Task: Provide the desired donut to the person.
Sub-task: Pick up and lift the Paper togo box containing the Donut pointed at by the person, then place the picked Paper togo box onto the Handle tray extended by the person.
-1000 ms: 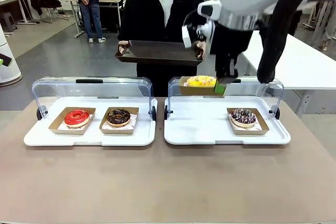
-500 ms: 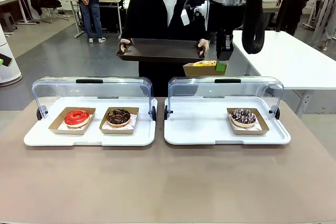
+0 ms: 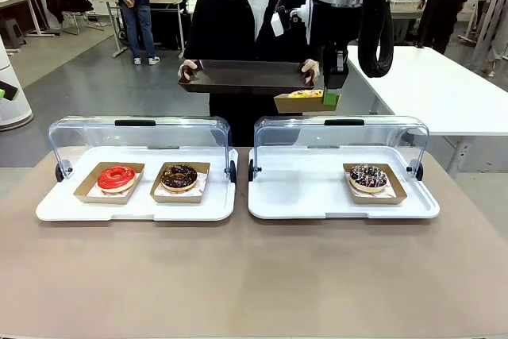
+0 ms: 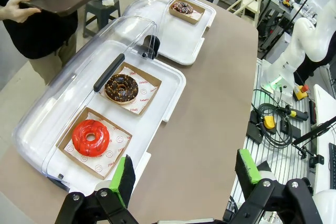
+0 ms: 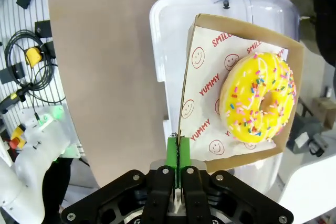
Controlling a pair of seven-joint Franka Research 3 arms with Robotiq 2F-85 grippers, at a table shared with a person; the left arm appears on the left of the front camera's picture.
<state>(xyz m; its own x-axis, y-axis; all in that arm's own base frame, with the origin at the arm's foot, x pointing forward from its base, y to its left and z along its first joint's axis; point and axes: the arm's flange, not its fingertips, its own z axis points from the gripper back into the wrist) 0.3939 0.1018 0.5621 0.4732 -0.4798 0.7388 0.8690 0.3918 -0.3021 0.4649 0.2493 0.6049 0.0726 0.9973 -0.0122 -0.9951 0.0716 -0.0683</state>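
Right gripper (image 5: 178, 153) — jaws pressed together on the near wall of a cardboard box (image 5: 210, 35), with the green pads pinching its edge. Just beyond the fingertips, inside the box, the yellow donut (image 5: 258, 98) with coloured sprinkles lies on printed paper. Box and donut hang in the air, roughly level and clear of the table (image 4: 210, 103).

Just beside the gripper, toward the robot's left and slightly higher, is the dark tray (image 3: 246, 77) that the person (image 3: 238, 13) holds in both hands. The box is at that tray's nearest corner, a little below its rim; whether the two touch cannot be told. One hand (image 3: 309, 67) of the person grips the tray just beside the gripper.

Below, and nearer the robot, stands a white tray (image 3: 302, 196) with its clear lid (image 3: 341, 129) swung up. It carries a sprinkled donut (image 3: 368, 176) in its own box. Farther left, a second white tray (image 3: 55, 208) carries a chocolate donut (image 3: 179, 175) and, beyond it, a red donut (image 3: 117, 177).

Left gripper (image 4: 186, 174) — well apart, above the table's left end, jaws spread wide with nothing between them.
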